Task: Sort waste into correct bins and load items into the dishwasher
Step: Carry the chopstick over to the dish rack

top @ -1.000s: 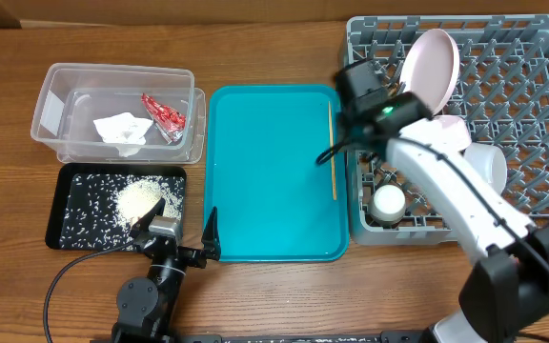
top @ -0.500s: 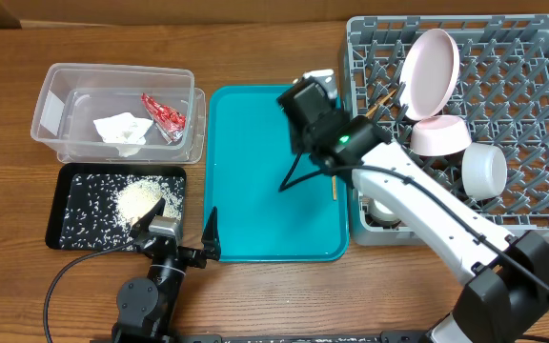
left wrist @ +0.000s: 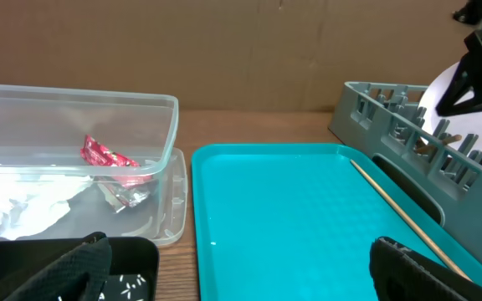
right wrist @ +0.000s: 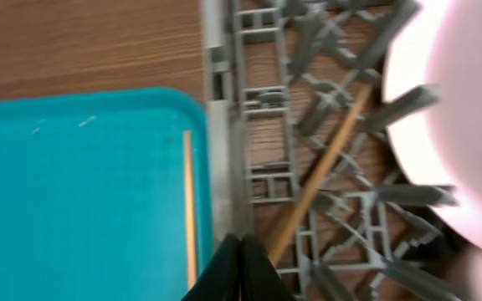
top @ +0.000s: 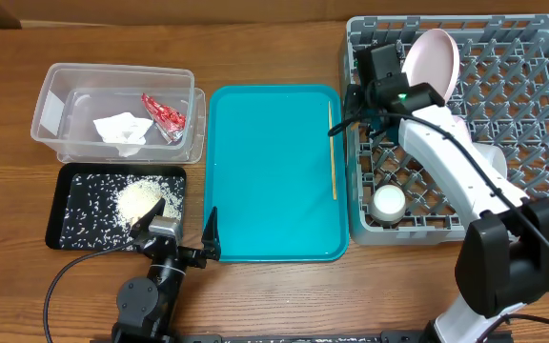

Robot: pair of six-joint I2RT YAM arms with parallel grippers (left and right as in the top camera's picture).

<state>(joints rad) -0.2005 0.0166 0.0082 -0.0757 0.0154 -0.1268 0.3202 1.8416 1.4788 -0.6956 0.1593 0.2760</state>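
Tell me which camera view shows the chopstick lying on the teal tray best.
The overhead view: the chopstick lies whole along the teal tray's right edge. The left wrist view shows it at a slant, its near end hidden. The right wrist view shows it blurred.

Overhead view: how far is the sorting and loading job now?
Done: wrapper and napkin lie in the clear tub, rice in the black tray; plate, cup and one chopstick are in the rack. In hand: apparently nothing, the right gripper is shut beside that chopstick. Left: the second chopstick on the teal tray.
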